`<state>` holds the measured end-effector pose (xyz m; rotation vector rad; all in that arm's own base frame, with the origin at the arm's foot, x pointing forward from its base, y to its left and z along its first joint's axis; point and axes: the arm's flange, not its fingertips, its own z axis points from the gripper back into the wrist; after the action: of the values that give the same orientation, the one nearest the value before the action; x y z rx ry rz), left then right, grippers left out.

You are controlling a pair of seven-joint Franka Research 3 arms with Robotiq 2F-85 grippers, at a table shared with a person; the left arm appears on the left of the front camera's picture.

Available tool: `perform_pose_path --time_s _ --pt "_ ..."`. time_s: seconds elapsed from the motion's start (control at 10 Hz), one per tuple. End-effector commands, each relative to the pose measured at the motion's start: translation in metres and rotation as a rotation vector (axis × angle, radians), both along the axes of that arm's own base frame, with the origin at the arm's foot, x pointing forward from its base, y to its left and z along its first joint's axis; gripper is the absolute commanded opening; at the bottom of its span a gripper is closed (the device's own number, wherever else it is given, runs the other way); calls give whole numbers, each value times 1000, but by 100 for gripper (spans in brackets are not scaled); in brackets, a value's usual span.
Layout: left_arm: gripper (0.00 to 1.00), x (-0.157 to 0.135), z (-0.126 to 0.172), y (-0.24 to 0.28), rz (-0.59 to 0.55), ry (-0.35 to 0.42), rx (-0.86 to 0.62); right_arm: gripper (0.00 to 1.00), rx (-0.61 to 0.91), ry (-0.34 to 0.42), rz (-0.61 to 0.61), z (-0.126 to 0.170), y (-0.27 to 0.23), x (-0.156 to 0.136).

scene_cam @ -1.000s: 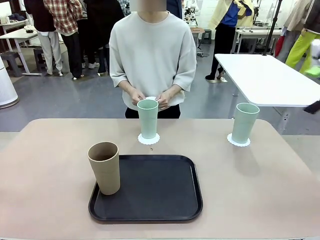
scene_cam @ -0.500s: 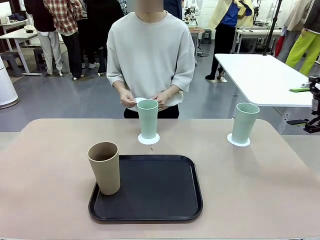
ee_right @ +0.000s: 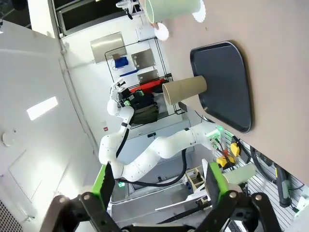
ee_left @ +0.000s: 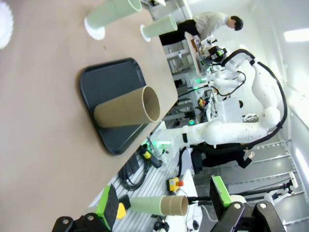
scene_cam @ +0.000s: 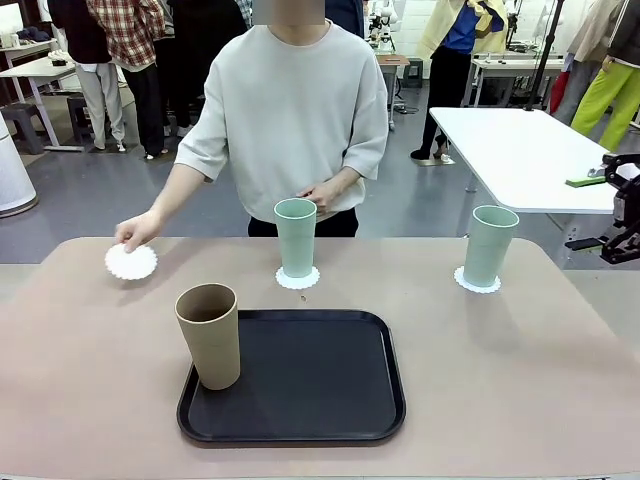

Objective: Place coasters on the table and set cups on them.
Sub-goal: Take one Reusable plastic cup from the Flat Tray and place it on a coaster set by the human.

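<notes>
Front view across a beige-pink table point(scene_cam: 90, 400) toward a person standing at its far edge. The person's hand point(scene_cam: 135, 231) reaches to the table's far left and holds a white scalloped coaster point(scene_cam: 131, 262) at the tabletop; whether the disc lies flat on the surface cannot be told. The person's other hand point(scene_cam: 318, 195) rests near the waist, behind the middle mint-green cup point(scene_cam: 296, 237), which stands upright on a second coaster point(scene_cam: 298, 279) just beyond the far edge of a black tray point(scene_cam: 310, 385). A second mint-green cup point(scene_cam: 489, 244) stands upright on a third coaster point(scene_cam: 477, 283) toward the far right, well apart from the tray. The tan cup point(scene_cam: 210, 334) stands upright on the tray's left side, with no coaster under it. Left wrist view: the left gripper point(ee_left: 163, 205) has its green-padded fingers point(ee_left: 220, 191) spread wide with nothing between them, off the table's edge; the tan cup, the tray and both green cups appear beyond it. Right wrist view: the right gripper point(ee_right: 158, 184) is likewise spread wide and empty, away from the table, its fingers point(ee_right: 103, 182) framing the tray and tan cup in the distance.
</notes>
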<state>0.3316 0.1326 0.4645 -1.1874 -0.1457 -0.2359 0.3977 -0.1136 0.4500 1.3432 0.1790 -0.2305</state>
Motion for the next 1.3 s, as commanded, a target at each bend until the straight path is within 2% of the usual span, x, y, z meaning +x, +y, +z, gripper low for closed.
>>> perform_pose_path --time_s 0.0,0.6,0.7,0.8,0.9,1.0,1.1,1.2 --pt "100 -2 1 1 0 -8 -12 100 28 2 -9 -1 -2 0" --pt "100 0 0 0 0 0 0 100 28 2 -9 -1 -2 0" --pt "100 24 -1 -9 -65 -198 51 100 28 2 -9 -1 -2 0" --pt "100 36 0 -25 -171 -265 16 100 28 2 -9 -1 -2 0" --pt "100 44 4 -42 -230 -324 67 100 28 2 -9 -1 -2 0" --pt "100 53 7 -57 -285 -419 137 100 28 2 -9 -1 -2 0" --pt "100 54 8 -74 -410 -524 162 100 28 2 -9 -1 -2 0" --pt "100 51 9 -86 -530 -597 183 100 28 2 -9 -1 -2 0"
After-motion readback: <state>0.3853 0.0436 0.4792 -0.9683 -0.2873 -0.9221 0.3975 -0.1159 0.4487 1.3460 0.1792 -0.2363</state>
